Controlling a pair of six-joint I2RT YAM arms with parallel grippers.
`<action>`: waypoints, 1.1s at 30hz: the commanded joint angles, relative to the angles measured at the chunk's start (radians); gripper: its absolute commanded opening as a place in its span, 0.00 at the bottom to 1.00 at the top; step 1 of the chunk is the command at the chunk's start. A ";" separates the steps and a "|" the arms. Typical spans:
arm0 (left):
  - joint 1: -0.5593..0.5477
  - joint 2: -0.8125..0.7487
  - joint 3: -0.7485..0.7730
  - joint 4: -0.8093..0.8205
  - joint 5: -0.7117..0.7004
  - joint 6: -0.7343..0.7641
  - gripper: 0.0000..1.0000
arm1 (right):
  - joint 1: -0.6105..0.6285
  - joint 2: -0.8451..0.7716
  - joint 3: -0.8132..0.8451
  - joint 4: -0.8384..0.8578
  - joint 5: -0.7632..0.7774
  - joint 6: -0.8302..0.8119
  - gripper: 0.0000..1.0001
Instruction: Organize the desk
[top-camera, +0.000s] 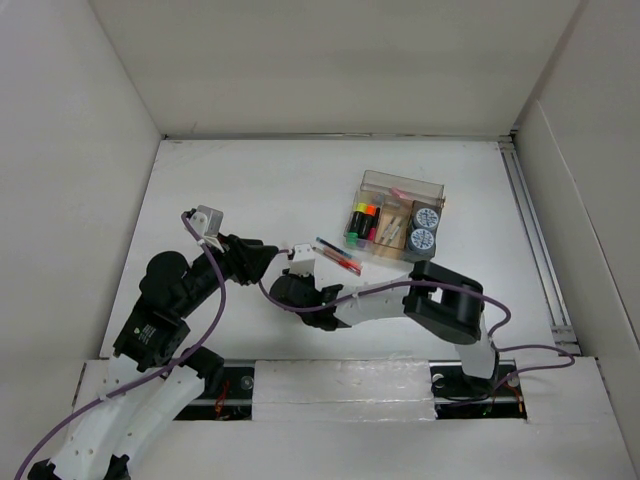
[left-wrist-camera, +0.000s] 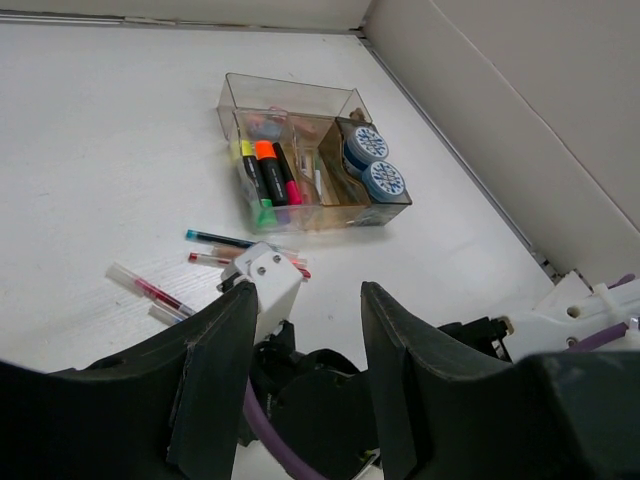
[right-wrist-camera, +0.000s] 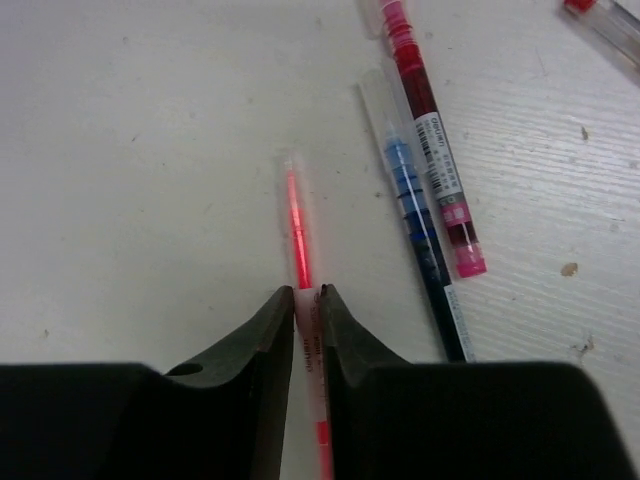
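White walls box in the desk (top-camera: 250, 170), which spreads beneath both arms. From its base, the right arm folds leftward across the middle, with the right gripper (right-wrist-camera: 307, 297) pinched on a clear red-ink pen (right-wrist-camera: 297, 225) low at the surface. The left gripper (left-wrist-camera: 305, 300) hovers close by, fingers spread and holding nothing. A blue pen (right-wrist-camera: 420, 240) and a crimson pen (right-wrist-camera: 432, 150) lie just beside the held pen. A clear organizer (top-camera: 402, 182) sits farther right.

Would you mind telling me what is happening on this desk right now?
The right end effector is shut on a clear pen with red ink lying on the white desk, beside a blue pen and a dark red pen. The left end effector hangs open and empty. The clear plastic organizer box holds highlighters and two blue rolls.
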 joint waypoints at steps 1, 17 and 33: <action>0.003 -0.002 0.015 0.034 0.006 0.010 0.42 | -0.001 0.039 0.047 -0.044 -0.036 -0.013 0.21; 0.003 0.000 0.014 0.035 0.006 0.010 0.42 | -0.005 -0.432 -0.235 0.269 -0.215 -0.042 0.00; 0.003 0.006 0.014 0.042 0.017 0.013 0.42 | -0.638 -0.825 -0.574 0.355 -0.178 0.352 0.00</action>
